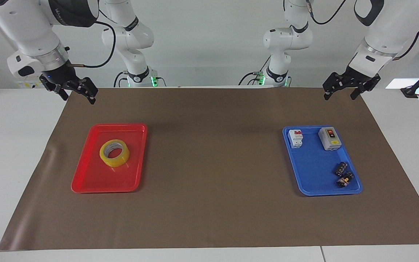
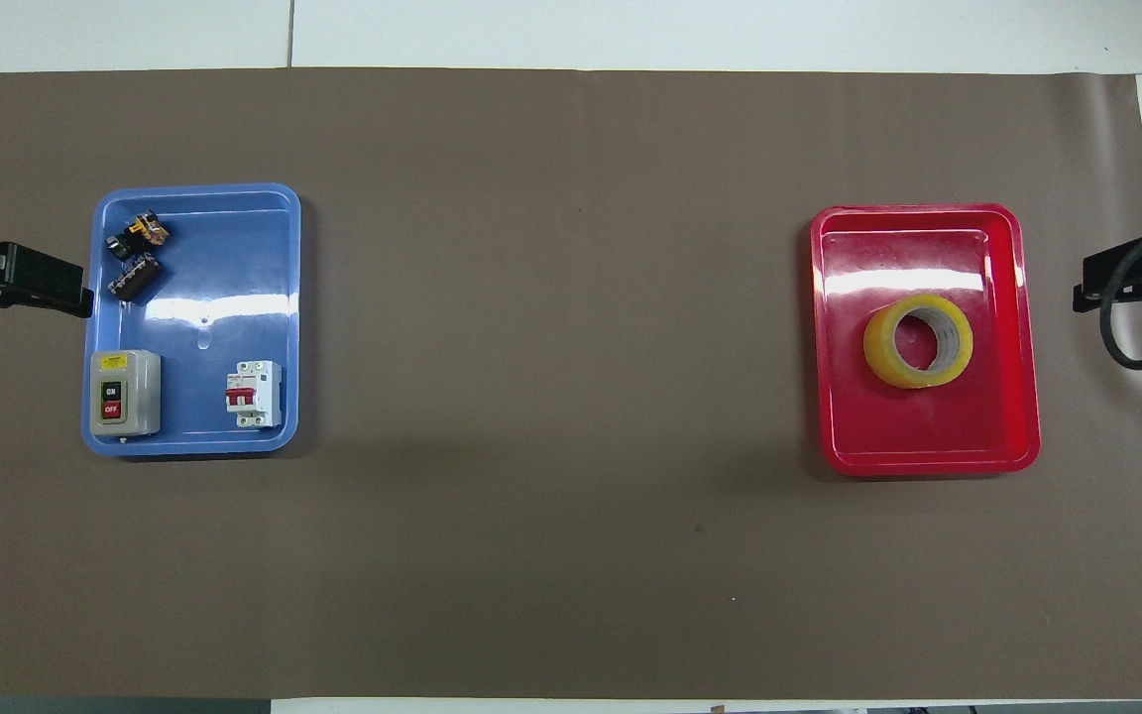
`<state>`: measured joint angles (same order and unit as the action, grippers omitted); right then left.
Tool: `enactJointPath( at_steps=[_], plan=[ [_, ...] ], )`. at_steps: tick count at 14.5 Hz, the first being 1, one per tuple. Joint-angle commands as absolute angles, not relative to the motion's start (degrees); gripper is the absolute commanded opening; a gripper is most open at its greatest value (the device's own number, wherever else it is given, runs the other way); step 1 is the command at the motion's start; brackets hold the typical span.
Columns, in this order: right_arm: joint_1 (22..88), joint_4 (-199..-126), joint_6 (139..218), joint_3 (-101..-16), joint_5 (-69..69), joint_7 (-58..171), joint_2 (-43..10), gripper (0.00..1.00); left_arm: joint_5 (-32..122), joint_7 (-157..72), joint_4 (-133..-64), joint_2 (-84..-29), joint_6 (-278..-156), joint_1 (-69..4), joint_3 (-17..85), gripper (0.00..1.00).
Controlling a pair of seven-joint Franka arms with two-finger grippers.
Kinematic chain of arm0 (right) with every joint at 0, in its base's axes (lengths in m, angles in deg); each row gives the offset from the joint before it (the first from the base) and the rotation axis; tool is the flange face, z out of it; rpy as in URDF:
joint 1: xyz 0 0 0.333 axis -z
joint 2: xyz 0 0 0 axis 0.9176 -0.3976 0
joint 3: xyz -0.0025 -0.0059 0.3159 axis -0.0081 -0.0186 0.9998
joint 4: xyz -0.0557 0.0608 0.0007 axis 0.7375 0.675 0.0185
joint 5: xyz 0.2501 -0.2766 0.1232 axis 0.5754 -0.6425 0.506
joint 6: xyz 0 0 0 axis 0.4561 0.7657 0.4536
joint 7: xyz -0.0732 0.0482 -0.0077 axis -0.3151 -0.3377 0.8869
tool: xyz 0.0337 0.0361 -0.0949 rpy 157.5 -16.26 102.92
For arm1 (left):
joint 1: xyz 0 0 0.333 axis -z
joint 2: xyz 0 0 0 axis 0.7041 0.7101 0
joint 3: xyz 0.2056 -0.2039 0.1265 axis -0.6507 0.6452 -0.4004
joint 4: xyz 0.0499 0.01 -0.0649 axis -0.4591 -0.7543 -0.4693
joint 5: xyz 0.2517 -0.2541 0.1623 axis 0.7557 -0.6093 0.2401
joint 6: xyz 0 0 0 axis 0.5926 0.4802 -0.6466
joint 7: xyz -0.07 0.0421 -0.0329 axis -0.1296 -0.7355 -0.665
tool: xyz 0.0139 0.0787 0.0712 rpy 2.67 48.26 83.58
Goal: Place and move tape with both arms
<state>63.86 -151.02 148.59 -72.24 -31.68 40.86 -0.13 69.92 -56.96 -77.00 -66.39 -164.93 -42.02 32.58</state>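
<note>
Tape [image 1: 114, 153] flat in red tray [image 1: 86, 178], well apart from both open jaws

Right gripper [image 1: 79, 95]: upper left of the facing view, raised, wrist angled downward, fingers apart, holding nothing. Left gripper [image 1: 340, 95]: upper right of the facing view, raised, fingers apart, holding nothing. In the overhead view only the gripper tips show, at the frame's left and right edges, mid-height.

"ON", "OFF" on switch box [image 2: 124, 393]
</note>
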Motion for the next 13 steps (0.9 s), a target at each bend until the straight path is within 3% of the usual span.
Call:
enactJointPath(
  at_steps=[1,6,13],
  plan=[
    [63.1,-151.3,147.5,-72.6,-31.6,42.1,0.7,1.0,68.6,-57.6,-78.3,-67.7,-164.7,-42.4,32.4,1.0],
    [61.2,-143.3,141.6,-72.0,-31.6,43.8,-2.3,1.0,68.6,-57.5,-78.3,-67.7,-164.7,-42.4,32.4,1.0],
    [60.6,-144.5,143.7,-71.8,-32.2,47.5,-2.2,1.0,68.6,-57.6,-78.3,-67.8,-164.7,-42.4,32.4,1.0]
  ],
)
